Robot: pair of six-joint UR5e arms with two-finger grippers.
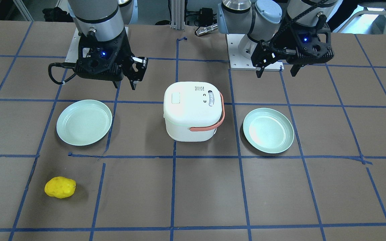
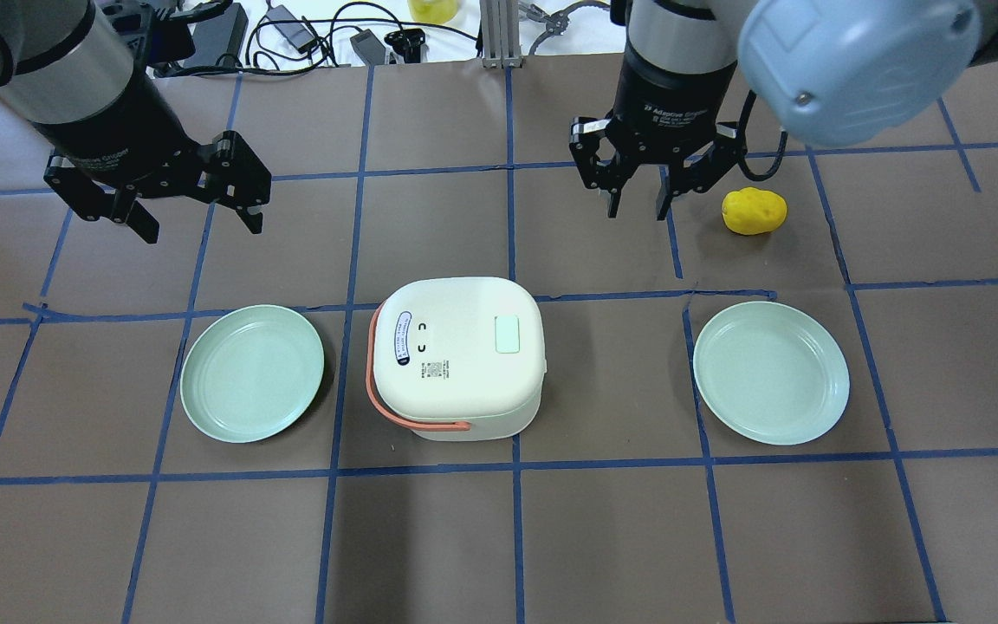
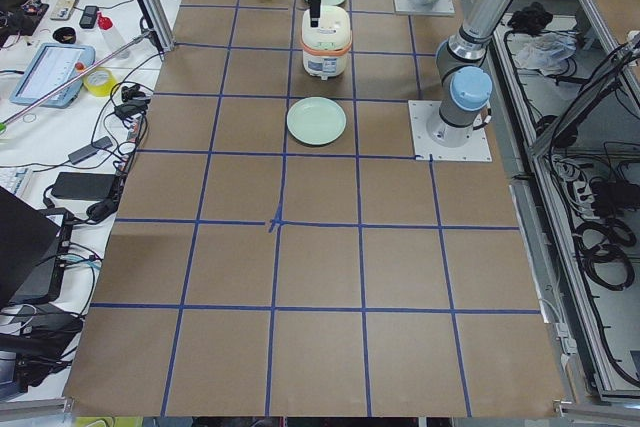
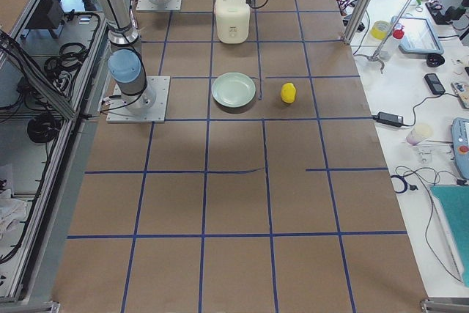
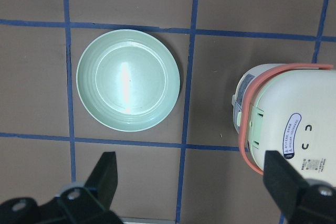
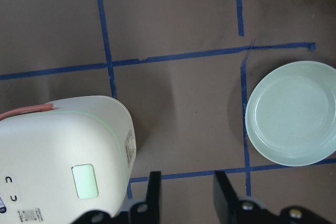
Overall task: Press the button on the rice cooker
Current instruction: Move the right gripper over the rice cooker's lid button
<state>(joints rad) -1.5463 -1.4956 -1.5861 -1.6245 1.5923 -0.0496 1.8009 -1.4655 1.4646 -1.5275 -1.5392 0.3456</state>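
The white rice cooker (image 2: 456, 381) with an orange handle stands at the table's middle, lid closed. The button (image 2: 508, 334), a pale greenish rounded rectangle, sits in the lid's top toward the robot's right; it also shows in the front view (image 1: 176, 98) and the right wrist view (image 6: 85, 180). My right gripper (image 2: 638, 212) hangs in the air beyond and to the right of the cooker, fingers partly apart and empty. My left gripper (image 2: 203, 230) hangs beyond and to the left, wide open and empty. Neither touches the cooker.
A pale green plate (image 2: 252, 373) lies left of the cooker and another plate (image 2: 770, 373) lies right of it. A yellow lumpy object (image 2: 754, 211) lies beyond the right-hand plate. Blue tape lines grid the brown table.
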